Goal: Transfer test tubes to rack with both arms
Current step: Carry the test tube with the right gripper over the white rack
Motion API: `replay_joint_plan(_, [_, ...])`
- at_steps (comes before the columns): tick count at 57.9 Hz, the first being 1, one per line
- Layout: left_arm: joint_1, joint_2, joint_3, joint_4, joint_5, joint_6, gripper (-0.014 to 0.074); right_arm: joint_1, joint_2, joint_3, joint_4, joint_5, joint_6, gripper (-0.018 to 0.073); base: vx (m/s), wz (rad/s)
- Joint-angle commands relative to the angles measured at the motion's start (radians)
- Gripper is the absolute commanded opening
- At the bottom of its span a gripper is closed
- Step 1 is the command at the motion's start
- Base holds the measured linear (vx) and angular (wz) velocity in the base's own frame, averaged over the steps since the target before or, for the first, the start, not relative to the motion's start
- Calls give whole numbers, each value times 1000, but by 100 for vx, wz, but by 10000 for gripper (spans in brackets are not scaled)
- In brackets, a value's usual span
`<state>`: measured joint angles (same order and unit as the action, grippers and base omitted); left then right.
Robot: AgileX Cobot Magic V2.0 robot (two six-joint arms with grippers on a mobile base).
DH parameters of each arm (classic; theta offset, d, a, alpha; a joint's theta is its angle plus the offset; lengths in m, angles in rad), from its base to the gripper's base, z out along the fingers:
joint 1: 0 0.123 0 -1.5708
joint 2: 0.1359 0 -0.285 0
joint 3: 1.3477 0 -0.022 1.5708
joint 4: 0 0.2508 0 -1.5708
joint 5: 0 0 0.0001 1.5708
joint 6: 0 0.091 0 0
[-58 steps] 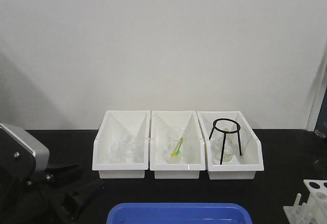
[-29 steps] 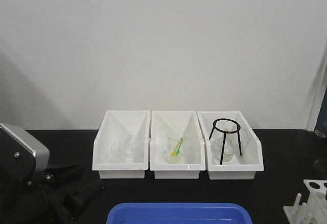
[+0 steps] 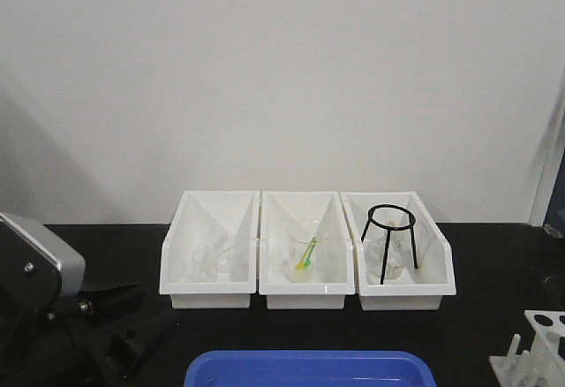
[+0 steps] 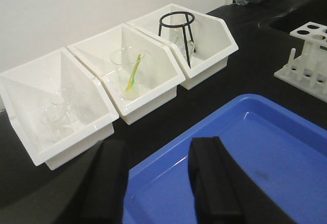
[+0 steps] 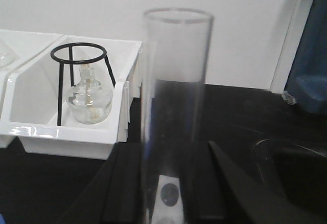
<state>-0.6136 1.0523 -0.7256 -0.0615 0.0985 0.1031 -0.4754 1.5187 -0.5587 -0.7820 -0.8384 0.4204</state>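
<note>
Your right fingers [image 5: 204, 198] are closed on a slender clear glass test tube [image 5: 176, 81]. It stands upright between them with its open rim on top, out to the right of the rightmost white plastic bin [image 5: 66, 139], at the rack but not yet seated. The small white plastic rack with round holes [image 4: 306, 55] sits on the black counter [image 3: 494, 263] to your right, just beyond the shallow blue plastic tray [image 4: 255, 152]. The holes that show look unfilled, though part of the rack is cut off in every view. Your left fingers [image 4: 209, 178] are about half open with nothing between them, hovering above a corner of the tray. No other tubes show in the tray from here. I'd judge the job early: one tube lifted, none seated. What's left is lowering this tube into a hole.
</note>
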Motion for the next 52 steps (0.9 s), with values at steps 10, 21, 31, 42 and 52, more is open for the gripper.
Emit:
replay_joint_plan(10, [2,-21,-28,-3,-87,-1,393,-5,37,-24,25,-115,-11,-6,0,0])
replay_joint_plan(21, [2,-21,-28,-3,-87,-1,393,-5,96,-24,12,-144,-10,-6,0,0])
replay_joint_plan(31, [2,-21,-28,-3,-87,-2,393,-5,145,-24,11,-175,-10,-6,0,0])
replay_joint_plan(42, [2,-21,-28,-3,-87,-2,393,-5,184,-24,5,-181,-11,-6,0,0])
replay_joint_plan(52, [2,-21,-28,-3,-87,-6,393,-5,207,-24,-2,-205,-11,-6,0,0])
